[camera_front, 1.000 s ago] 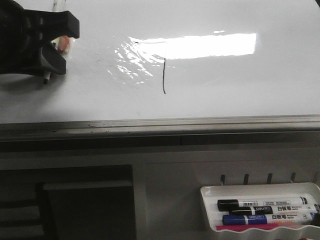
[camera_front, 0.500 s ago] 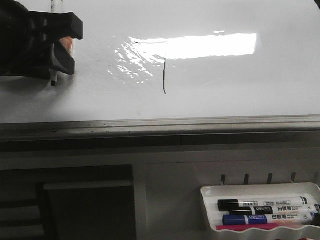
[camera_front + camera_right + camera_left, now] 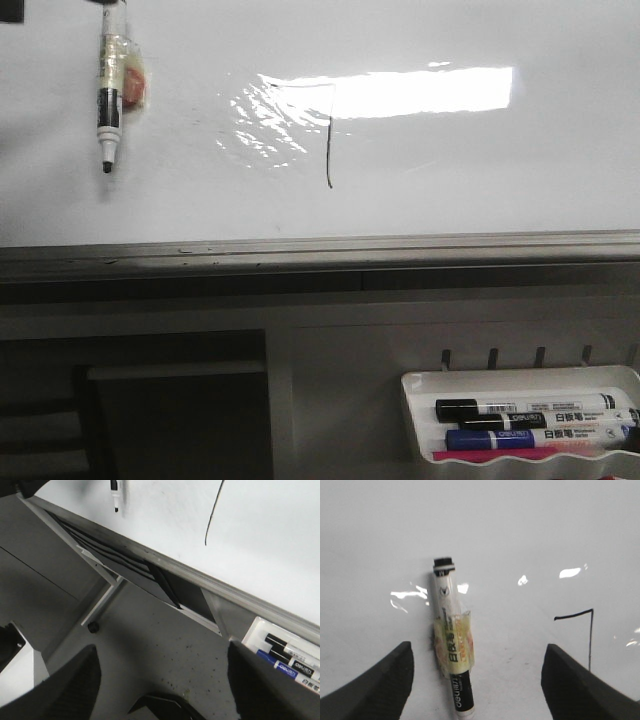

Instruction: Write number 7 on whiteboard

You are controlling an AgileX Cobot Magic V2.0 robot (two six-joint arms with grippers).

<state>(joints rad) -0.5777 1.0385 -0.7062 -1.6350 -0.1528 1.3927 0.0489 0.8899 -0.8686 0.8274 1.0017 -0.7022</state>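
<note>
The whiteboard (image 3: 480, 170) fills the upper part of the front view and bears the number 7 (image 3: 330, 150), a thin black line under the bright reflection. A black-and-white marker (image 3: 109, 90) with yellowish tape around it rests on the board at the left, tip toward the frame. In the left wrist view my left gripper (image 3: 477, 652) is open, its jaws wide on either side of the marker (image 3: 451, 645) without touching it, and the number 7 (image 3: 590, 635) shows beside it. My right gripper (image 3: 162, 650) is open and empty over the floor, off the board.
The board's grey frame edge (image 3: 320, 250) runs across the front view. A white tray (image 3: 415, 410) at the lower right holds several markers (image 3: 530, 420). The right wrist view shows the frame (image 3: 200, 575), dark shelving below it and the tray (image 3: 260, 630).
My left gripper, around the marker at the board's left before, has drawn back out of the front view. The marker stays on the board.
</note>
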